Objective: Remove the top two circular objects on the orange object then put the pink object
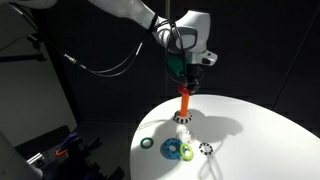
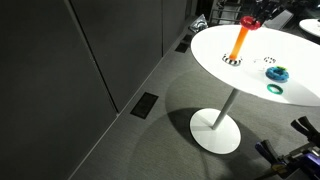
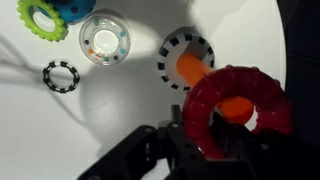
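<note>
I have the gripper [image 3: 190, 140] pinched on 1 side of the pink ring [image 3: 240, 110], low right in the wrist view. The jaws are pressed onto the band and 1 finger reaches into the hole. Orange shows through that hole, so the ring sits over the tip of the peg [image 1: 185, 101]; I cannot tell whether it is threaded on or just above. In an exterior view the ring [image 2: 248, 20] is at the very top of the peg, upper right of frame. I judge the ring to be light, stiff, ribbed plastic. It won't crush, but it could swivel or slip in a 1-sided pinch, so the rim is the place to hold it. Counting: 1 pink ring, 1 peg, 1 black-and-white toothed base [image 3: 168, 55] at the peg's foot. Loose on the table [image 1: 260, 125], upper left of the wrist view, are 1 clear disc [image 3: 104, 40], 1 small black ring [image 3: 61, 75] and 1 blue ring with 1 green gear [image 3: 30, 28] on it. An exterior view adds 1 dark ring [image 1: 147, 143], lower left.
</note>
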